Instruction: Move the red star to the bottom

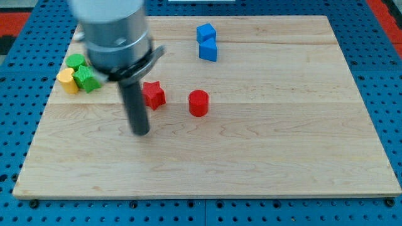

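My tip (pixel 141 131) — a bare rod, no jaws to spread — stood just left of and below the red star (pixel 153 95) on the bench (pixel 282 157), a light, stiff block probably best pushed from its top edge.

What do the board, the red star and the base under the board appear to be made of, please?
The board looks like pale unfinished wood: grain lines and plank seams show. The red star seems painted wood or plastic; its even matte red hides any grain, so I cannot say which. The base looks like blue pegboard, metal or plastic, with regular holes. My tip sits below-left of the star.
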Action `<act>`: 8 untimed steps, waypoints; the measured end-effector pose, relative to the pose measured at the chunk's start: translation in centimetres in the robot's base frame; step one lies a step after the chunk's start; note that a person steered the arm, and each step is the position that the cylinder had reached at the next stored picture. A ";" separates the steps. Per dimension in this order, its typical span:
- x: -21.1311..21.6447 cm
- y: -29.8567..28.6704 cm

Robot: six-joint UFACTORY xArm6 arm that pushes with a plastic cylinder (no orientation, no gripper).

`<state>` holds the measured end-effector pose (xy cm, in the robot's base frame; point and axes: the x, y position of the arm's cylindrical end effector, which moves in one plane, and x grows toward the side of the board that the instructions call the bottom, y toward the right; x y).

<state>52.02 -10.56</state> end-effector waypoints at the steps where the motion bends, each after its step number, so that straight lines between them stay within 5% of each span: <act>1: -2.1 6.4; 2: -11.0 6.4; 3: -10.2 5.1; 4: -3.0 -4.3; 5: -1.9 -1.6; 6: -4.8 4.8; 7: -8.8 1.6; 8: -7.7 -5.7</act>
<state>44.29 -16.28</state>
